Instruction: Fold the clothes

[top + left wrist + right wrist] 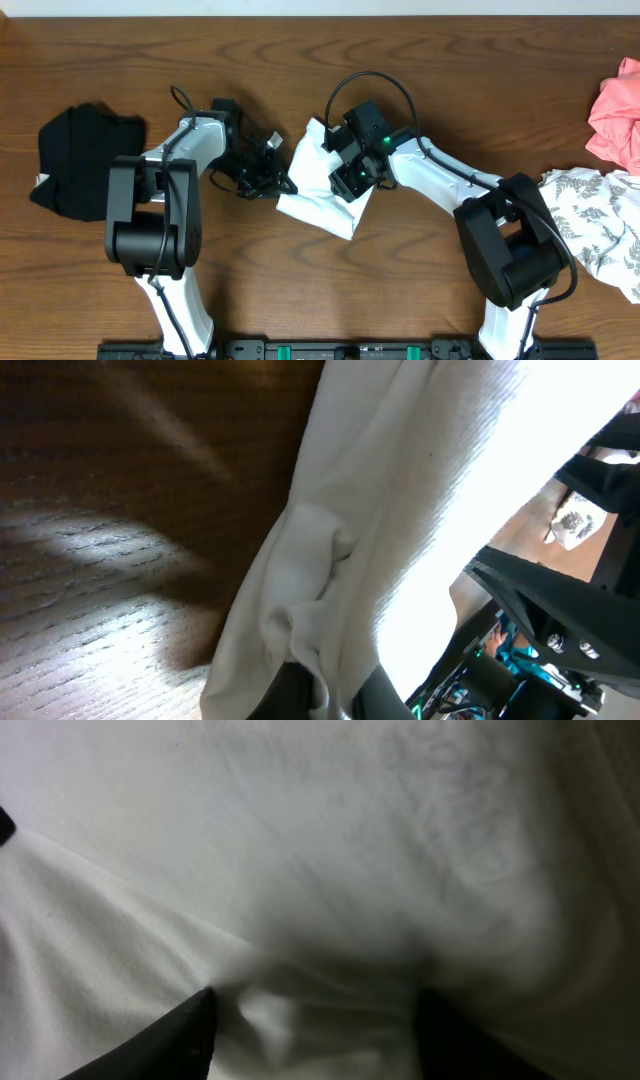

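- Clothes lie spread over the wooden desk (450, 60): a white T-shirt (315, 195) in the middle, a black garment (85, 165) far left, a pink one (620, 105) at the far right edge, and a leaf-patterned white one (600, 225) just below the pink.
- The white T-shirt sits as a crumpled, partly folded bundle between the two arms, well apart from the other garments.
- The left gripper (278, 183) is at the shirt's left edge, closed tight on a bunched ridge of the white cloth; its wrist view shows the pinched fabric puckering up from between the dark fingers (290, 695).
- The right gripper (352, 180) is down on top of the shirt with its fingers (190, 1030) spread apart and pressed into the cloth, a small wrinkle lying loose between them.
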### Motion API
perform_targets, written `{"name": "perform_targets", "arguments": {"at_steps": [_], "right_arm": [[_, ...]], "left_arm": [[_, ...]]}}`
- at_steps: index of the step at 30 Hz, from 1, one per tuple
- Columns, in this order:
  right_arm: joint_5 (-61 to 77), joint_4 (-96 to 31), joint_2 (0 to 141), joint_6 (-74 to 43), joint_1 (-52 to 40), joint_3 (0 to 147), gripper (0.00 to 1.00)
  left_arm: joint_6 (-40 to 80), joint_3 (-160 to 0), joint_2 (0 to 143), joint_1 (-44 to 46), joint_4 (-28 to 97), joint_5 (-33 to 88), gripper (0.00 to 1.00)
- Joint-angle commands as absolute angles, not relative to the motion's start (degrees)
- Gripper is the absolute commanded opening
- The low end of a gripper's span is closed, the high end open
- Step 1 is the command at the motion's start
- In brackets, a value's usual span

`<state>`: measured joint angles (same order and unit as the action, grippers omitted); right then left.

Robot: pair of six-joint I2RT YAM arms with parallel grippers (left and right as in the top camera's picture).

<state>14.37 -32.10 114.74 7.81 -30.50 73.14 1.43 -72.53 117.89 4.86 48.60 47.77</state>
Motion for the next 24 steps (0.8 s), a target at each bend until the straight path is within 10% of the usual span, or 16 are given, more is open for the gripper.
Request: {"name": "perform_targets", "arguments": {"at_steps": [1, 5, 8, 10, 24], "right_arm": [[8.8, -34.13, 118.15, 7.33, -28.77, 70.52, 0.64], [8.8, -34.13, 118.15, 7.33, -28.77, 70.5, 0.64], [8.8, -34.13, 118.15, 7.33, -28.77, 70.5, 0.64], [8.8, -34.2, 118.15, 7.33, -28.77, 70.52, 0.64], [8.78, -34.2, 118.15, 7.35, -28.73, 70.5, 0.64]], "left_arm": [[1.06, -72.2, 118.67, 3.86, 48.8, 47.62, 0.06], [1.06, -72.23, 118.65, 3.77, 48.8, 47.55, 0.06], [1.08, -72.23, 118.65, 3.66, 49.06, 47.33, 0.67], [1.08, -72.23, 118.65, 3.31, 49.78, 47.29, 0.9], [7.81, -71.85, 118.65, 2.0, 56.77, 45.71, 0.98]]}}
